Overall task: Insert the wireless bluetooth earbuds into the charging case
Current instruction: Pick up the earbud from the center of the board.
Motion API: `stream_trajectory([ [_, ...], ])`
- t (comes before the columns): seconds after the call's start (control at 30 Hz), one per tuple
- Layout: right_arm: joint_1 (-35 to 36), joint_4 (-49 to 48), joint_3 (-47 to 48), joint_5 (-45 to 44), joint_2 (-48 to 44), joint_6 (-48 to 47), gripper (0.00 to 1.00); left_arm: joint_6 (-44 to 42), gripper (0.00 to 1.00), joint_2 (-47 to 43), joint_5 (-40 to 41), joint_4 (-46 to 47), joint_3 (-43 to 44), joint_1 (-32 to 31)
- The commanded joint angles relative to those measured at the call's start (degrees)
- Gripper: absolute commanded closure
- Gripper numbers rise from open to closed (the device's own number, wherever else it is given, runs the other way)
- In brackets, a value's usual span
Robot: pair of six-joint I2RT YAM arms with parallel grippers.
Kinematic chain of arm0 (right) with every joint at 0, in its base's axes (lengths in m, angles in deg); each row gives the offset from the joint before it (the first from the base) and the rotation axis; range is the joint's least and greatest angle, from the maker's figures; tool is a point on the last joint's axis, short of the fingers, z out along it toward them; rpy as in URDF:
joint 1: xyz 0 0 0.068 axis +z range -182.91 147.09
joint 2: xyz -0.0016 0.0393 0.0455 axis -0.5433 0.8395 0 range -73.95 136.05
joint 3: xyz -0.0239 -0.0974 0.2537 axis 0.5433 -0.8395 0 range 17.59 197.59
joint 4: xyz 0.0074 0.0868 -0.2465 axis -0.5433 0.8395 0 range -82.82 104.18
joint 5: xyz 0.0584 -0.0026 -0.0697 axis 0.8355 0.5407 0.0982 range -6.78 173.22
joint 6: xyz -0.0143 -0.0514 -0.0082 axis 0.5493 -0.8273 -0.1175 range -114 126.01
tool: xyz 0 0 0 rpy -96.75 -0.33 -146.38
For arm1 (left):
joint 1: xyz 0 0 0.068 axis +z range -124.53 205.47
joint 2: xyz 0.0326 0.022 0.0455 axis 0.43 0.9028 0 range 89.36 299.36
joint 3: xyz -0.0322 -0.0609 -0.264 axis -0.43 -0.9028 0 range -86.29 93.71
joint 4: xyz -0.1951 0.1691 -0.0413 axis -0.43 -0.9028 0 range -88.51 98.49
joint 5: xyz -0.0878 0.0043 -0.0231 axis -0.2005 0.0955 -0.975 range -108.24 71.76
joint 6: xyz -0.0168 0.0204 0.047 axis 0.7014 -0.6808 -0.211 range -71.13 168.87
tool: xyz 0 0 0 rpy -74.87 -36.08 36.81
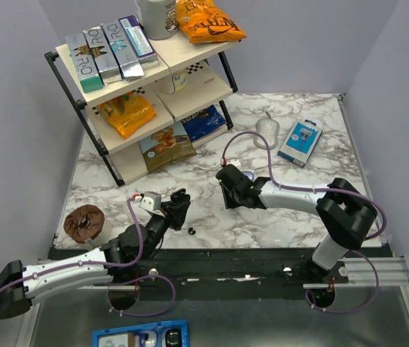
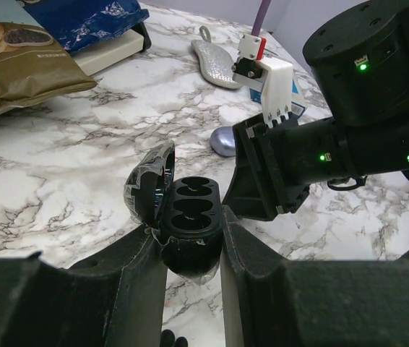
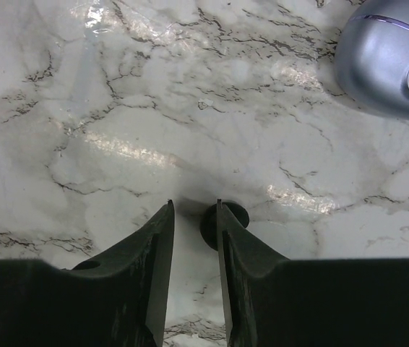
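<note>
The left gripper (image 2: 188,249) is pinching the charging case (image 2: 190,206) by its body, with the lid (image 2: 149,184) hanging open to the left and both wells showing empty; the case is held up in the air above the marble table (image 1: 298,217), left of the middle and a little towards the near edge. The right gripper (image 3: 194,210) is hovering low just right of the case, its fingers narrowly spread with bare marble showing in the gap. One earbud (image 3: 232,217) is lying at the tip of the finger on the right of the wrist view, partly behind it; I cannot say for certain whether that finger is touching it. The other earbud (image 1: 191,230) is lying loose on the near side of the case.

The step in hand looks like the first pick-up (the bud is far smaller than the fingers). The gripper is sitting off-centre, so it probably wants to shift sideways until the bud is lying squarely in the gap before pressing together; a glossy bud clipped on one side is likely to skid away.

A silver rounded gadget (image 3: 378,58) is lying just beyond the bud to the far right, apart from it but limiting a sweep that way; the two grippers are working close together, so the carry to the wells is short and tight. The shelf rack (image 1: 82,101) and blue box (image 1: 300,141) are well apart; the loose bud is lying near the table's near edge.
</note>
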Motion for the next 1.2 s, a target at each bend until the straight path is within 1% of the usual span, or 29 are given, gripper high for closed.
stream_trajectory([
  [0.0,-0.03,2.58,-2.89,-1.67,-0.21,0.63,0.65,0.76,1.00,0.25,-0.96,1.54,-5.95,-0.39],
  [0.07,-0.11,2.84,-3.51,-2.02,-0.82,0.98,0.69,0.76,1.00,0.25,-1.04,1.63,-6.04,-0.39],
  [0.17,-0.11,3.54,-4.47,-2.64,-2.14,1.42,0.71,0.76,1.00,0.25,-0.96,1.63,-6.04,-0.48],
  [0.33,-0.03,3.81,-5.88,-3.25,-3.72,1.86,0.65,0.93,1.00,0.86,-1.04,2.68,-6.39,-0.48],
  [0.53,-0.03,4.16,-5.97,-3.25,-3.72,2.12,0.65,0.76,1.00,2.27,-1.40,3.56,-6.12,-0.48],
  [0.7,-0.11,4.33,-6.58,-3.52,-3.64,2.65,0.71,0.76,1.00,2.01,-1.39,3.56,-6.21,-0.39],
  [0.77,-0.03,4.42,-7.11,-3.78,-3.81,2.91,0.76,0.76,1.00,2.00,-1.40,3.65,-6.30,-0.39],
  [0.97,-0.11,4.86,-8.25,-4.13,-4.78,3.53,0.82,0.76,1.00,2.27,-1.39,3.83,-6.30,-0.48],
  [1.0,-0.11,4.78,-8.34,-4.13,-5.13,3.62,0.84,0.76,1.00,2.27,-1.48,3.82,-6.30,-0.39],
  [1.1,-0.11,4.86,-8.87,-4.40,-7.40,3.62,0.95,0.58,1.00,2.18,-1.48,3.82,-6.30,-0.48],
  [1.17,-0.03,5.13,-8.70,-4.05,-8.55,3.09,0.99,0.50,1.00,2.18,-1.57,3.83,-6.21,-0.39],
])
